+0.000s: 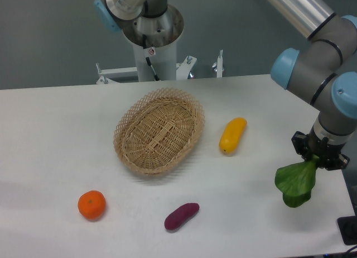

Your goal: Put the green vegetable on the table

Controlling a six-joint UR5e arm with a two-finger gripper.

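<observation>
Where the desk (50, 129) runs closest to the camera, a purple sweet potato (182, 216) lies tilted near the front edge, about midway along it. Left of it, well apart, an orange (91, 205) sits toward the front left corner.

Over at the right edge, near the front right corner, the green vegetable (295, 183) hangs with its dark leaves pointing down and its stalk end up inside the gripper (319, 158). The gripper is clamped on that upper end, its black fingers pressed in from either side. Whether the lowest leaf tip touches the desk or hangs just above it cannot be told from this view; a faint shadow lies beneath it. The arm's grey and blue wrist joints rise from the gripper up toward the top right corner of the view.

Farther back, a yellow squash (232, 135) lies on the desk right of centre, tilted with its upper end leaning toward the far edge. Just beside it on the left, apart from it, a woven wicker basket (134, 115) rests near the middle of the desk, oval, set diagonally, with nothing showing inside.

Beyond the far edge stands the arm's pale column base (154, 40) on a metal bracket.
</observation>
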